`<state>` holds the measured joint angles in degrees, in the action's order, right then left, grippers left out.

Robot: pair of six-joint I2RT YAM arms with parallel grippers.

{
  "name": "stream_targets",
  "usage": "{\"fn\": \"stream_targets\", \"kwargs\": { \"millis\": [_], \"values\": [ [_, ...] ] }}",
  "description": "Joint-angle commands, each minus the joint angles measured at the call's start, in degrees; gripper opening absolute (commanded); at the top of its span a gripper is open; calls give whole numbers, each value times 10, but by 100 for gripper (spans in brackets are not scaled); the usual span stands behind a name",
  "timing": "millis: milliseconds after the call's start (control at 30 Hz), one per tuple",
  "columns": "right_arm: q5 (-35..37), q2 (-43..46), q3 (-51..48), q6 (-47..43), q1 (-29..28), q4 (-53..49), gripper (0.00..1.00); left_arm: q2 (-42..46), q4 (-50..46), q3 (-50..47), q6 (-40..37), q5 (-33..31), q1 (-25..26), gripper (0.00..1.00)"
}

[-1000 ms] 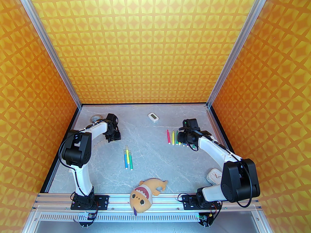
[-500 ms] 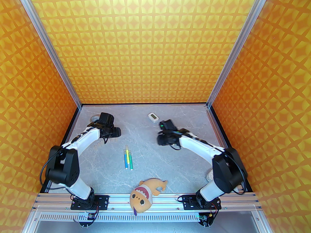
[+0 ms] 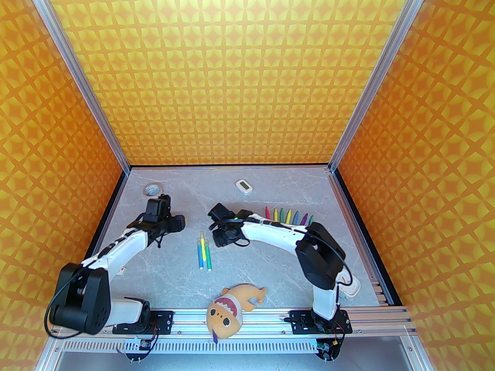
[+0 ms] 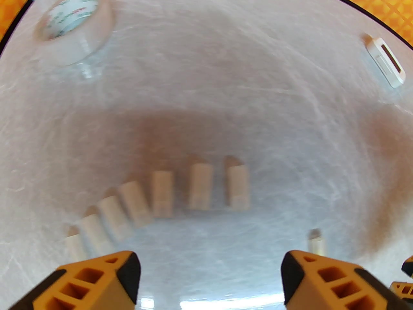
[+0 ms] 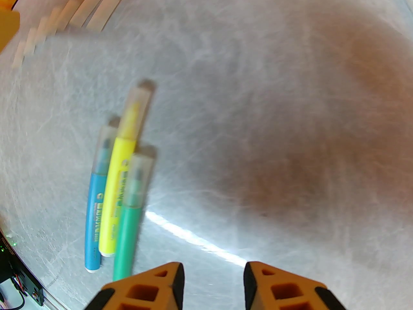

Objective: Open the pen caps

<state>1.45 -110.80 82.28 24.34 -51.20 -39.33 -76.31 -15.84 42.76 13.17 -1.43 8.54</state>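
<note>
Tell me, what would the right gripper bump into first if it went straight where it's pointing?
Probably just the bare table. The right gripper points past the three capped pens, which lie off to one side; depth is hard to judge.

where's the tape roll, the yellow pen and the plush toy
tape roll (image 4: 82, 48), left wrist view, on its outer wall
yellow pen (image 5: 113, 189), right wrist view, middle of the barrel
plush toy (image 3: 225, 315), top external view, on its face

Three capped pens (image 5: 119, 173), blue, yellow and green, lay side by side, their translucent caps (image 5: 140, 176) on. Uncapped pens (image 3: 275, 215) lay in one row, and pale loose caps (image 4: 163, 192) lay in another.
</note>
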Motion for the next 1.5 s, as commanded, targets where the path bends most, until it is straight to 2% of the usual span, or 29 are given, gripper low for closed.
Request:
{"fn": "stream_targets", "kwargs": {
  "millis": [0,267,600,1000,1467],
  "values": [
    [-15,-29,37,28,-17,-25,37,33,38,-20,-24,-11,-17,80],
    [-29,-70,76,51,-46,-52,37,58,36,-26,-5,-7,-41,80],
    [-39,-104,97,70,-74,-67,37,69,37,-29,-1,0,-42,81],
    [-8,-134,119,70,-76,-107,35,75,34,-30,-2,1,-43,81],
    [30,-189,173,48,-59,-163,27,85,32,-34,-3,2,-42,82]
  ]
}}
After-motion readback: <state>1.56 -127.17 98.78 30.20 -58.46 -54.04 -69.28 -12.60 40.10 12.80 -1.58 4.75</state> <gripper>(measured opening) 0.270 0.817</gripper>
